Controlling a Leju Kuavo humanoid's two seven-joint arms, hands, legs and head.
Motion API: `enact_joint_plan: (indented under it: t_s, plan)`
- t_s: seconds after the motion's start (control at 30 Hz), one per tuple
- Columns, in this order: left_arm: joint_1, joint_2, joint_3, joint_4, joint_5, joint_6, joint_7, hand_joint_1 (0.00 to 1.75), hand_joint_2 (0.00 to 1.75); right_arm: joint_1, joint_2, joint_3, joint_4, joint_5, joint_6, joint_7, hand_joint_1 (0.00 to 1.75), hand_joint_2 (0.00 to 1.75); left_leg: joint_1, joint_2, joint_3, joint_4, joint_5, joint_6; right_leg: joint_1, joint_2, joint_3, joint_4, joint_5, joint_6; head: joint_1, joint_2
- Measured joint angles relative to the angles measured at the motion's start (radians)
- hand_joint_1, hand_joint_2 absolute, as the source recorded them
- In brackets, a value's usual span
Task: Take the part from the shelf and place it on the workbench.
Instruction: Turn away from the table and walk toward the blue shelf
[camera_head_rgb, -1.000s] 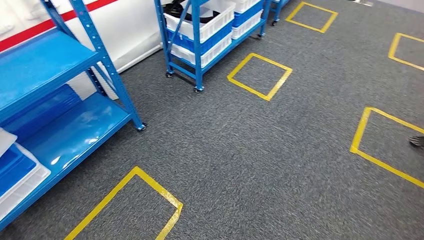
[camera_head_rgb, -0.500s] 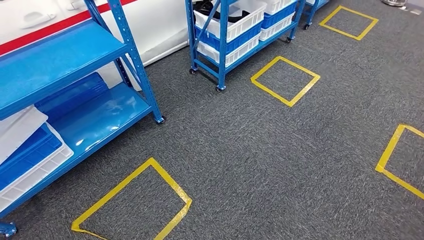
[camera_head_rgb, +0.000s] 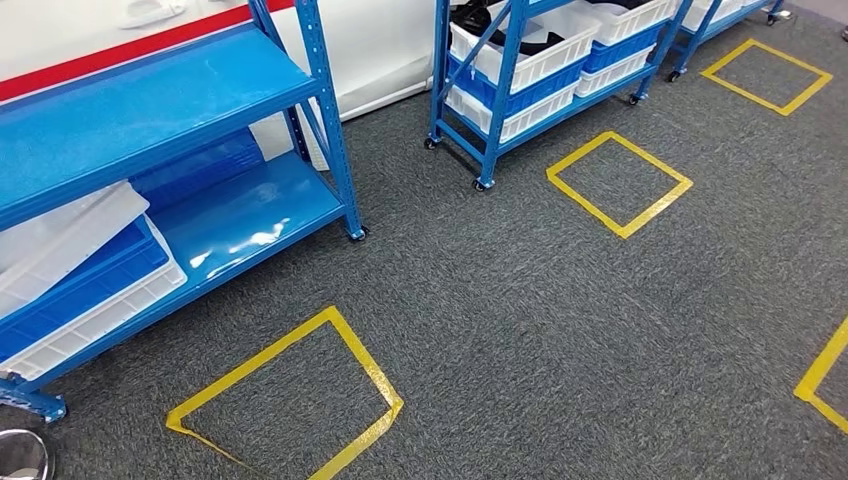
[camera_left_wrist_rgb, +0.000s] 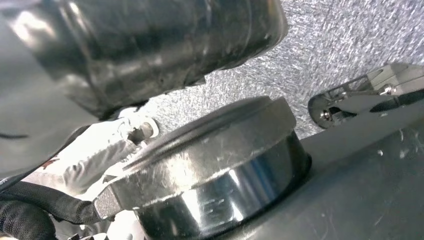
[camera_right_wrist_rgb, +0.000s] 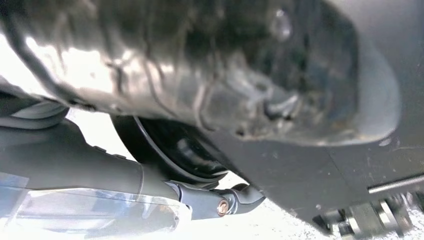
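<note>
I judge the task barely begun: nothing is in my grasp that I can see, no part has been lifted, and no workbench lies ahead of me, so the fetching, the carrying and the setting down are all still to do. Ahead and to my left stands a blue shelf (camera_head_rgb: 180, 90), its decks bare apart from the stacked trays (camera_head_rgb: 80, 275) on the lowest level at its left end, a white one tilted over a blue one. Beyond the shelf's right post, farther off, a wheeled rack (camera_head_rgb: 505, 100) holds white and blue bins (camera_head_rgb: 530, 55) with something dark in the top one; that may be the part, but it is too small and cut off by the frame edge to tell. On the grey carpet in front of the shelf is a yellow taped square (camera_head_rgb: 290, 400), with another beside the rack. As for my hands, I cannot tell whether either is released or clenched: both wrist cameras look along my hanging arms at dark, blurred bodywork, and no fingers can be made out.
</note>
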Motion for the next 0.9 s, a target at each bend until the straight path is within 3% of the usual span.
enact_joint_plan:
  t_s: [0.03,0.17,0.2,0.27,0.33,0.37,0.4,0.43,0.5,0.57,0.63,0.7,0.77,0.83,0.87,0.9]
  plan:
    - [0.0,0.0,0.0,0.0,0.0,0.0,0.0,0.0,0.0,0.001,0.0,0.0,0.0,0.0,0.0,0.0,0.0,0.0,-0.001,-0.004,-0.004,0.004,-0.001,-0.005,0.0,0.006,0.01,-0.033,0.008,-0.003,0.0,0.0]
    - [0.003,0.0,0.0,0.0,0.0,0.0,0.0,0.0,0.0,0.001,0.003,0.0,-0.002,0.0,0.0,-0.002,0.0,0.0,-0.002,-0.003,-0.013,0.008,-0.001,-0.025,0.002,0.007,0.014,-0.051,0.011,-0.024,0.0,0.0]
    - [0.003,0.0,0.0,0.0,0.0,0.0,0.0,0.0,0.0,0.001,0.004,0.0,-0.002,0.0,0.0,-0.002,0.0,0.0,-0.001,0.008,-0.022,0.025,-0.013,-0.03,0.0,0.003,0.016,-0.054,0.014,-0.03,-0.003,0.0]
    - [0.002,0.0,0.0,0.0,0.0,0.0,0.0,0.0,0.0,0.002,0.004,0.0,-0.002,0.0,0.0,-0.002,0.0,0.0,0.0,0.033,-0.067,0.122,-0.066,-0.041,-0.002,-0.006,0.018,-0.057,0.016,-0.037,-0.01,0.0]
    - [0.002,0.0,0.0,0.0,0.0,0.0,0.0,0.0,0.87,0.003,0.004,0.0,-0.002,0.0,0.0,-0.001,0.0,0.0,0.003,0.043,-0.129,0.253,-0.117,-0.047,-0.001,-0.016,0.018,-0.057,0.015,-0.04,-0.013,0.0]
    - [0.003,0.0,0.0,0.0,-0.001,0.0,0.0,0.0,1.31,0.003,0.004,0.0,-0.001,-0.001,0.0,0.0,0.0,0.0,0.004,0.044,-0.145,0.284,-0.118,-0.049,-0.001,-0.02,0.019,-0.057,0.014,-0.041,-0.013,0.0]
    - [0.004,0.0,0.001,0.0,-0.011,-0.003,0.003,0.0,1.75,0.003,0.004,0.001,-0.001,-0.005,0.0,0.003,0.0,0.0,0.005,0.046,-0.141,0.277,-0.1,-0.048,-0.001,-0.025,0.02,-0.057,0.013,-0.041,-0.013,0.0]
    - [0.004,0.0,0.0,0.0,-0.03,-0.009,0.009,0.0,1.75,0.003,0.004,0.001,-0.001,-0.015,0.0,0.008,0.0,0.0,0.005,0.051,-0.118,0.229,-0.067,-0.047,-0.001,-0.031,0.023,-0.057,0.011,-0.041,-0.014,0.0]
    - [-0.003,0.001,-0.006,0.0,-0.097,-0.028,0.026,0.0,1.75,0.003,0.007,0.001,-0.001,-0.046,0.001,0.027,0.0,0.0,-0.002,0.091,-0.053,0.093,-0.007,-0.038,0.002,-0.043,0.03,-0.057,0.005,-0.037,-0.015,0.0]
    - [-0.014,-0.001,-0.021,0.0,-0.148,-0.042,0.038,0.0,1.75,0.002,0.01,0.001,-0.001,-0.07,0.002,0.047,0.0,0.0,-0.011,0.121,-0.019,0.016,0.006,-0.026,0.01,-0.059,0.034,-0.058,-0.002,-0.026,-0.015,0.0]
    - [-0.018,-0.002,-0.03,0.0,-0.16,-0.047,0.042,0.0,1.75,0.001,0.011,0.001,-0.001,-0.078,0.002,0.06,0.0,0.0,-0.011,0.105,-0.018,0.005,0.001,-0.016,0.015,-0.082,0.039,-0.062,-0.008,-0.017,-0.014,0.0]
    - [-0.015,-0.002,-0.032,0.0,-0.161,-0.047,0.044,0.0,1.75,-0.001,0.011,0.001,0.0,-0.081,0.003,0.066,0.0,0.0,-0.005,0.084,-0.013,-0.002,0.004,-0.006,0.014,-0.077,0.042,-0.051,-0.024,-0.007,-0.012,0.0]
    - [-0.014,-0.002,-0.034,0.0,-0.161,-0.047,0.046,0.0,1.75,-0.004,0.013,0.001,0.0,-0.083,0.003,0.068,0.0,0.0,-0.001,0.066,-0.009,-0.007,0.007,0.005,0.011,-0.042,0.01,0.03,-0.074,-0.001,-0.005,0.0]
    - [-0.015,-0.003,-0.036,0.0,-0.161,-0.047,0.046,0.0,1.75,-0.01,0.015,0.001,0.0,-0.084,0.003,0.067,0.0,0.0,-0.002,0.045,-0.009,-0.006,0.006,0.01,0.013,-0.02,-0.05,0.164,-0.133,0.001,0.0,0.0]
    - [-0.015,-0.004,-0.037,0.0,-0.161,-0.048,0.046,0.0,1.75,-0.012,0.015,0.001,0.0,-0.085,0.003,0.067,0.0,0.0,-0.002,0.032,-0.008,-0.006,0.005,0.011,0.014,-0.016,-0.072,0.21,-0.143,0.002,-0.001,0.0]
    - [-0.015,-0.004,-0.038,0.0,-0.161,-0.048,0.046,0.0,1.75,-0.014,0.015,0.001,0.0,-0.085,0.003,0.067,0.0,0.0,-0.002,0.019,-0.007,-0.005,0.004,0.011,0.015,-0.015,-0.079,0.22,-0.132,0.001,-0.001,0.0]
